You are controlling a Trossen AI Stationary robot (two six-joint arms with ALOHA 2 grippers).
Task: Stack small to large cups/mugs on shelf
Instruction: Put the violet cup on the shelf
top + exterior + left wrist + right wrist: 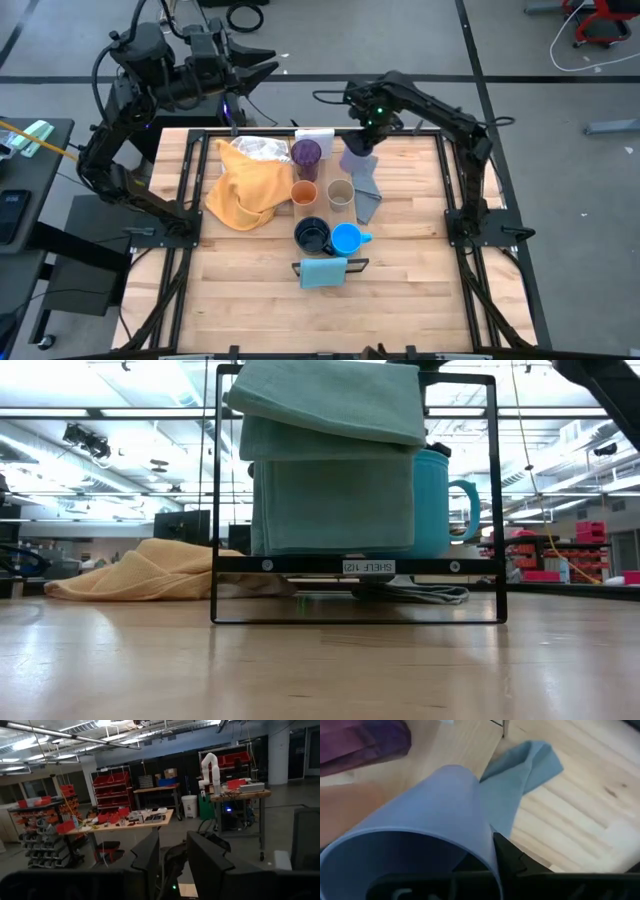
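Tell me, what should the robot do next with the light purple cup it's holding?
Probably lift the lavender plastic cup a little higher. The right gripper is shut on its rim, and the crumpled grey cloth lies close beside it, so rising first should keep it from snagging.

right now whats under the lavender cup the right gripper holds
A grey-blue cloth on the wooden table lies below the lavender plastic cup. Whatever sits directly beneath the cup is hidden.

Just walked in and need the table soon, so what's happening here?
The right end effector is shut on the rim of the lavender cup, holding it above the far side of the table, near the dark purple tumbler. The orange cup, beige cup, navy mug and bright blue mug stand unstacked. The left end effector waits beyond the table.
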